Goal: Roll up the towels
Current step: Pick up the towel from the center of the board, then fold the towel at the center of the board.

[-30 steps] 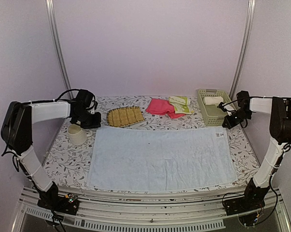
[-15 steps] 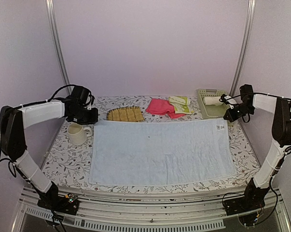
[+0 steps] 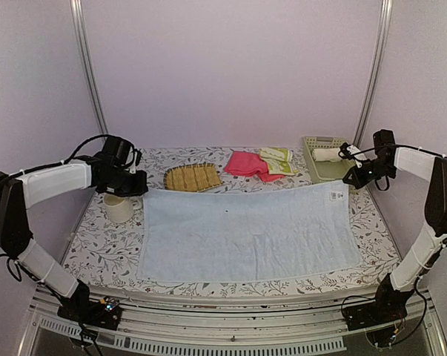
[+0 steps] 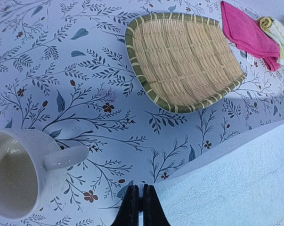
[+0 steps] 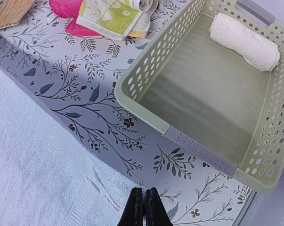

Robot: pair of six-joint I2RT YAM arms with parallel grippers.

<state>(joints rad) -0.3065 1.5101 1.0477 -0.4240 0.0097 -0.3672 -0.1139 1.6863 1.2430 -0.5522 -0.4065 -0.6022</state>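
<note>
Blue towel (image 3: 249, 233), held corners hidden

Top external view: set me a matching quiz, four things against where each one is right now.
1. mug
2. rolled white towel
3. pink towel
4. blue towel

A. inside the basket
B. far corners pinched by the left hand and right hand
C. against the yellow-green towel
D. left of the woven tray

Pairs: 1-D, 2-A, 3-C, 4-B

Left of the left fingers (image 4: 130, 210), the mug (image 4: 14, 175) runs off-frame; right of the right fingers (image 5: 137, 207), the basket (image 5: 198, 151) does too. The mark (image 3: 336, 196) on the towel (image 3: 245, 231) is unreadable.
</note>
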